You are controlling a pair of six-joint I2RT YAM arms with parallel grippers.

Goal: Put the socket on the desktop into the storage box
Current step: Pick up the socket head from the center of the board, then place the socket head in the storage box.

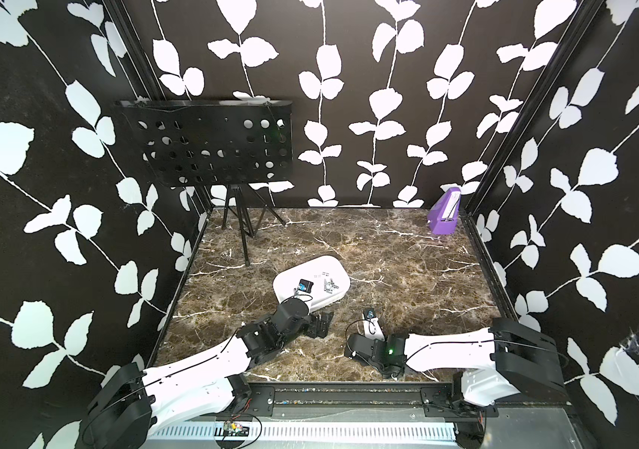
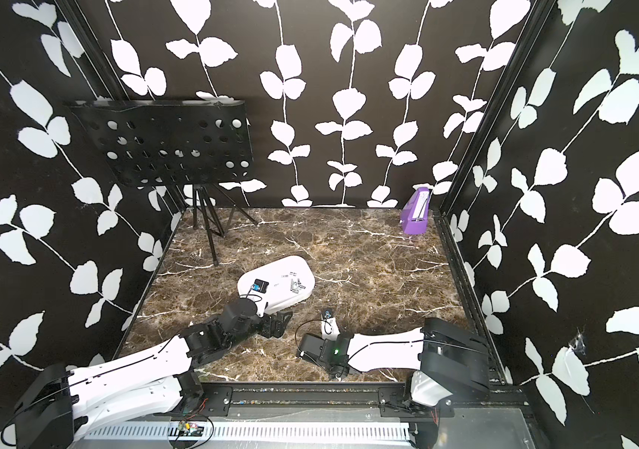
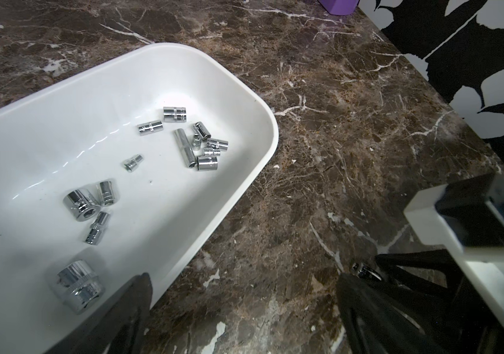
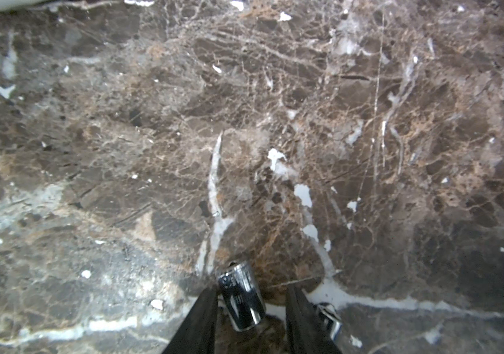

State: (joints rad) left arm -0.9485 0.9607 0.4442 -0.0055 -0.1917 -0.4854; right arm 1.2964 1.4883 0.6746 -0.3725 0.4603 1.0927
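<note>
In the right wrist view a chrome socket (image 4: 241, 297) lies on the brown marble desktop between the two black fingers of my right gripper (image 4: 251, 288). It touches one finger, and a gap shows between it and the other, so the jaws are open. Another small socket (image 4: 330, 321) lies just outside that finger. The white storage box (image 1: 333, 268) (image 2: 294, 264) sits mid-table with several chrome sockets (image 3: 201, 144) inside. My left gripper (image 3: 244, 306) (image 1: 322, 322) stands open and empty at the box's near edge, one finger over the rim (image 3: 244, 82).
A purple upright box (image 1: 444, 212) stands in the far right corner. A black perforated music stand (image 1: 213, 144) on a tripod stands at the far left. Black leaf-patterned walls enclose the table on three sides. The two grippers are close together.
</note>
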